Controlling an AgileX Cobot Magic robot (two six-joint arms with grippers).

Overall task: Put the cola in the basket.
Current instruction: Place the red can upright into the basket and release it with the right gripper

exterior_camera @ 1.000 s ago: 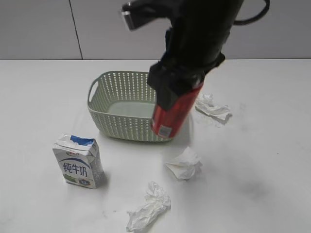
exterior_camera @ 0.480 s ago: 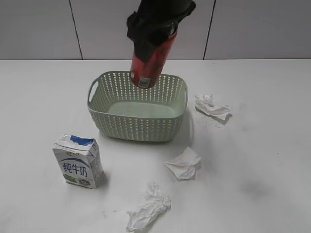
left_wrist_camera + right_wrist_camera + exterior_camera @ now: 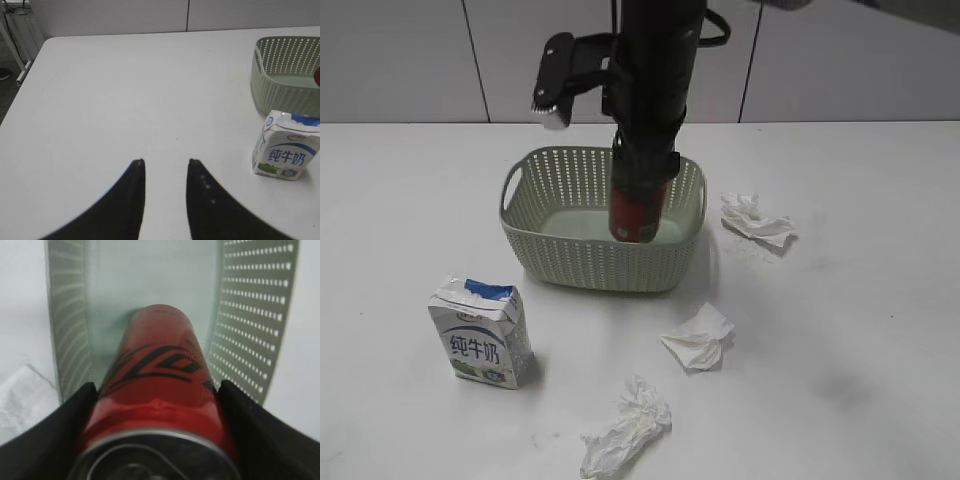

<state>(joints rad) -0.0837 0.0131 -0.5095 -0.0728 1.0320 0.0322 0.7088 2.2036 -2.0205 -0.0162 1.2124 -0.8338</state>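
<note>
The red cola can (image 3: 638, 211) hangs upright inside the pale green basket (image 3: 570, 260), its lower end near the basket floor. My right gripper (image 3: 642, 165) is shut on the can's upper part. In the right wrist view the can (image 3: 157, 370) fills the middle between the two black fingers (image 3: 155, 390), with the basket walls (image 3: 250, 315) on both sides. My left gripper (image 3: 165, 162) is open and empty over bare table. The basket (image 3: 280, 90) shows at the right edge of that view.
A white-and-blue milk carton (image 3: 480, 332) stands in front of the basket to the left; it also shows in the left wrist view (image 3: 285, 150). Crumpled white tissues lie right of the basket (image 3: 756, 222), in front of it (image 3: 700, 337) and near the front edge (image 3: 625, 425).
My right arm carried the can from the basket's front right corner up over the back rim, then lowered it down into the basket. The left arm is not seen moving.
</note>
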